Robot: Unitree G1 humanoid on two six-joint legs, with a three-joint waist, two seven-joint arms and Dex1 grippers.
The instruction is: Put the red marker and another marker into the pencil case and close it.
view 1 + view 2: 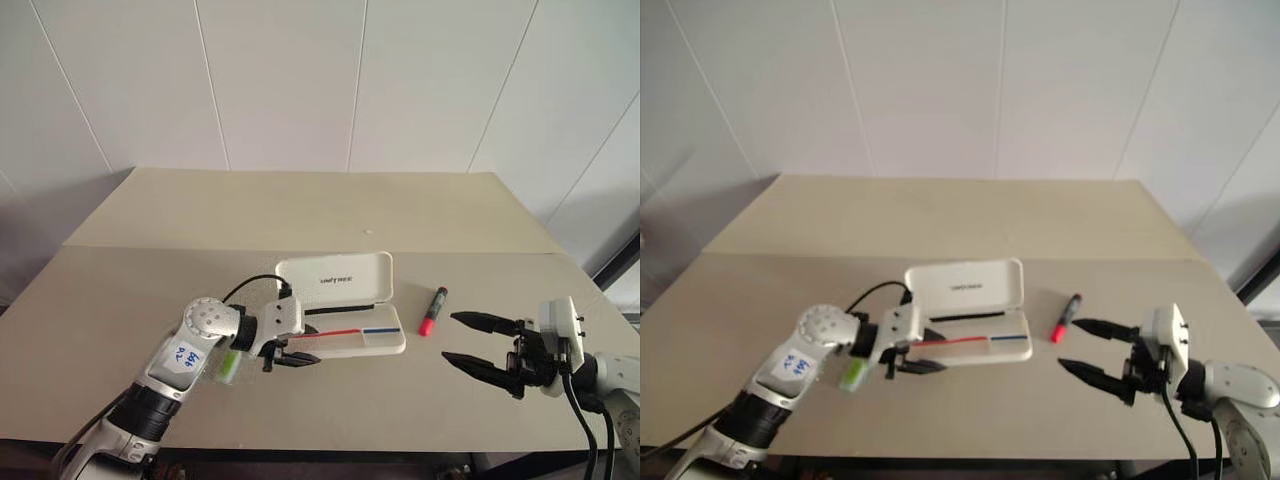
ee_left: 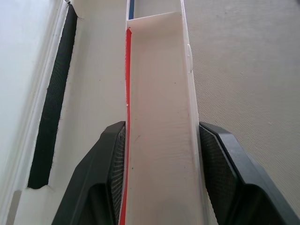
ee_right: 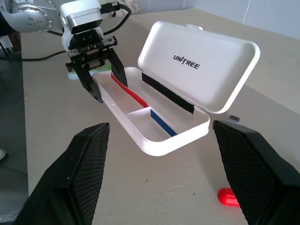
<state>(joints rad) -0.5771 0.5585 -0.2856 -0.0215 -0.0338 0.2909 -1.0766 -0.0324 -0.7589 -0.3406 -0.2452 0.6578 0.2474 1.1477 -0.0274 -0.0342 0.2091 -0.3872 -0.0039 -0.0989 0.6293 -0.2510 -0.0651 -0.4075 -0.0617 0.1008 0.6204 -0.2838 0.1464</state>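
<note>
The white pencil case [image 1: 338, 272] lies open mid-table with its lid raised; red and blue stripes run along the tray. My left gripper [image 1: 300, 352] is at the tray's left end, jaws closed across the front compartment [image 2: 161, 126], one finger outside the front wall and the other behind the red stripe. The lime-green marker [image 1: 229, 367] lies on the table just under my left wrist. To the right of the case rests the red marker [image 1: 433, 311], part red and part black. My right gripper [image 1: 450, 338] hovers open to the right of that marker, holding nothing.
The beige table [image 1: 300, 215] stretches back to a white panelled wall. A black cable [image 1: 250, 284] loops from my left wrist beside the case lid. The table's front edge runs close under both arms.
</note>
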